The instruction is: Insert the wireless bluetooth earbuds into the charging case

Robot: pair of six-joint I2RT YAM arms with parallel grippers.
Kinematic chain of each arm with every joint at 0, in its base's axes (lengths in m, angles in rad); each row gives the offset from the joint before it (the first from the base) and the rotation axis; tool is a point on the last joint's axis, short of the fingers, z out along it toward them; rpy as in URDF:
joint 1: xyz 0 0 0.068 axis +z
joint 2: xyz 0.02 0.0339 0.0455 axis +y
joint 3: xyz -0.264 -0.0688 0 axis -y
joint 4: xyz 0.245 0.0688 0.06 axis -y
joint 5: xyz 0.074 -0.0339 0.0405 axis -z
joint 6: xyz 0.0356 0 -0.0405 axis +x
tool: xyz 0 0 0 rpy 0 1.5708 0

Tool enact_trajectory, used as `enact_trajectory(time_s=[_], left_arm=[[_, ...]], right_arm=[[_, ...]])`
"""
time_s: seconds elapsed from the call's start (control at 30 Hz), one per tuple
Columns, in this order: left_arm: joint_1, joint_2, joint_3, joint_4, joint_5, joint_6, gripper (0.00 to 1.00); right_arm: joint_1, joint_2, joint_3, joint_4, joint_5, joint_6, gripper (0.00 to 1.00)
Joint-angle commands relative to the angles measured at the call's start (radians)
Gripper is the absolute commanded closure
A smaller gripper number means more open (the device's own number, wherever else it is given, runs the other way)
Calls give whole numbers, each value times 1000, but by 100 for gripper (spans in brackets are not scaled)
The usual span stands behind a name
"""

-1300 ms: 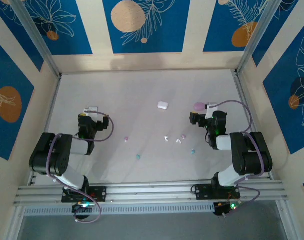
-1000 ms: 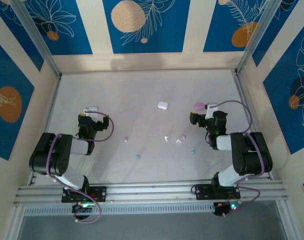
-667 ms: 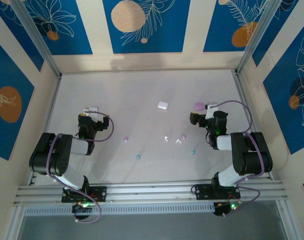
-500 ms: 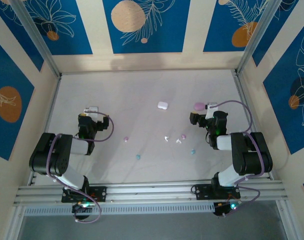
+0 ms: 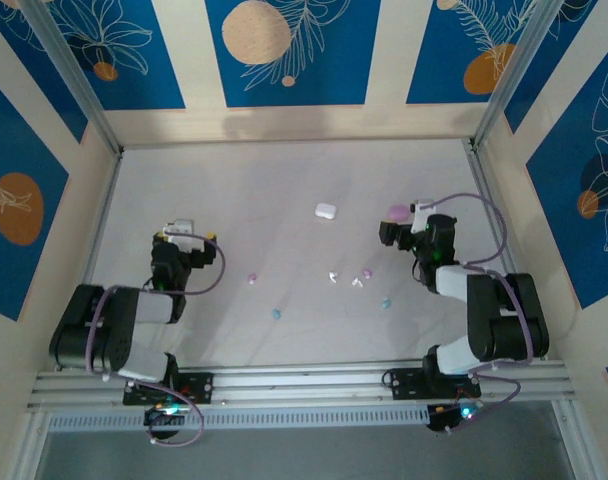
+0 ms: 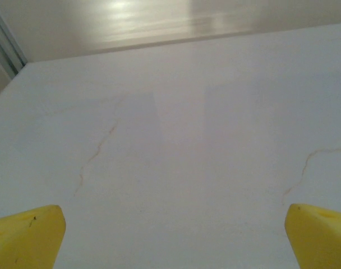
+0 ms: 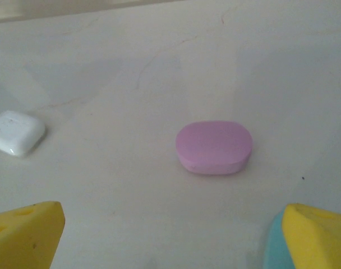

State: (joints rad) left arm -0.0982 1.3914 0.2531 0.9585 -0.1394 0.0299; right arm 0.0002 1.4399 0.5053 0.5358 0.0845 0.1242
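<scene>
Earbuds (image 5: 356, 283) are all lying loose on the table (image 5: 234, 180), none of them in a case. Going from the left in the top view: the left gripper (image 6: 170, 238) sits near the left edge. Its wrist cam shows the yellow fingertips (image 6: 24, 235) spread wide over bare tabletop, holding nothing. Next comes a pink earbud (image 5: 252, 278), with a teal earbud (image 5: 276, 313) a bit nearer the arms. Farther back is a closed white case (image 5: 326, 211). Mid-table there are two white earbuds (image 5: 332, 276) close together, another pink earbud (image 5: 366, 271) just beside them, and a second teal earbud (image 5: 386, 302). A closed pink case (image 5: 397, 212) lies just ahead of the right gripper (image 7: 170, 238), whose jaws are wide apart and empty. Something teal (image 7: 276, 252) peeks out beside its right fingertip, can't tell what.
</scene>
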Motion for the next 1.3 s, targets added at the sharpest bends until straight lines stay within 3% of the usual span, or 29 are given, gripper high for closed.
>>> enact_trajectory(time_s=[0.0, 0.1, 0.2, 0.37, 0.6, 0.77, 1.27], left_arm=[[8, -161, 72, -247, -54, -64, 0], [8, -261, 137, -442, -78, -190, 0], [9, -298, 193, -569, -21, -296, 0], [8, -310, 223, -667, 215, -423, 0], [7, -315, 212, -738, 366, -587, 0], [6, -362, 202, -800, 376, -598, 0], [6, -435, 205, -887, 374, -577, 0]], right_arm=[[-47, -45, 193, -390, -92, 115, 1], [-65, -9, 297, -537, -232, 138, 3], [-62, 53, 389, -611, -370, 144, 9], [-5, 243, 637, -810, -519, 151, 28], [152, 538, 1008, -1110, -376, 185, 35], [237, 691, 1193, -1200, -312, 182, 34], [263, 1016, 1655, -1407, -356, -5, 31]])
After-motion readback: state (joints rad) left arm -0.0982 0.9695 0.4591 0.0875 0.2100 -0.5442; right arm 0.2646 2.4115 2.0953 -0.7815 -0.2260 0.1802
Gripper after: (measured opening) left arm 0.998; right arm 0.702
